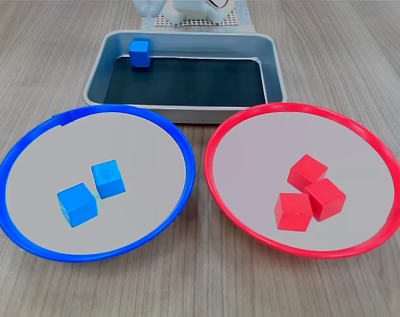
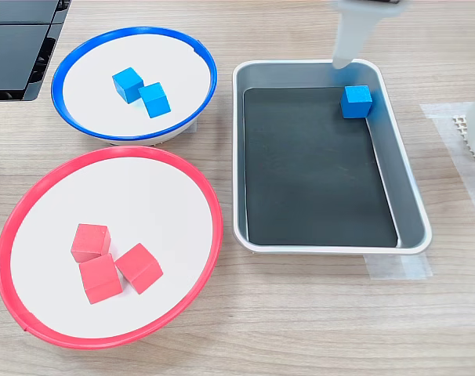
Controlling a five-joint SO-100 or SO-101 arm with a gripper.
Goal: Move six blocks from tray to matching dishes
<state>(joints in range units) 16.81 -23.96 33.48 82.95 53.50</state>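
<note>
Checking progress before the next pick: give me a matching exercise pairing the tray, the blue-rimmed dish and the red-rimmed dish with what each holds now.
Things:
1. tray
2. blue-rimmed dish
3. red-rimmed dish

Contents:
A. three red blocks clustered together
B. one blue block near a corner
C. two blue blocks side by side

Pairs: 1-B, 2-C, 3-A

First exterior view looked from front, low and close, across both dishes toward tray (image 1: 187, 105) and arm base (image 1: 187, 12) behind. Second exterior view looked steeply down from side, with tray (image 2: 410, 196) at second exterior view's right. Both exterior views shared tray, blue-rimmed dish (image 1: 28, 224) (image 2: 73, 117), red-rimmed dish (image 1: 378, 231) (image 2: 198, 274).
</note>
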